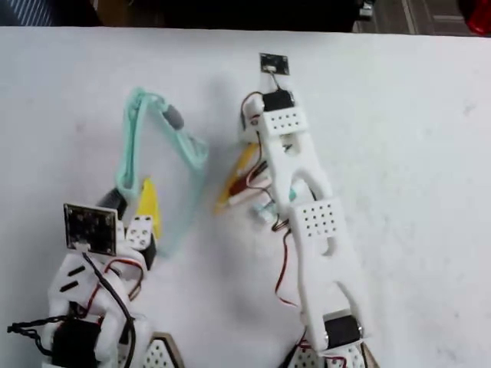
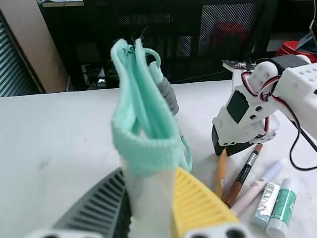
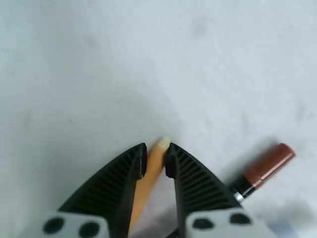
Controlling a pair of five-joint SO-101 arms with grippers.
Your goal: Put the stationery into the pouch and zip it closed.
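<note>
Left end effector (image 2: 148, 191) is clenched on the side of the mint green pouch (image 2: 143, 129), holding it upright on the white table (image 3: 99, 59), and from the high view its mouth gapes open. Right end effector (image 3: 155, 149) is down at the table, pinching the tip of an orange pencil (image 3: 152, 171), with a brown pen (image 3: 265, 166) just beside it. A glue stick (image 2: 282, 208) lies close by. Behind the table there's black mesh panelling (image 2: 233, 25) and a slatted shutter (image 2: 15, 69)
</note>
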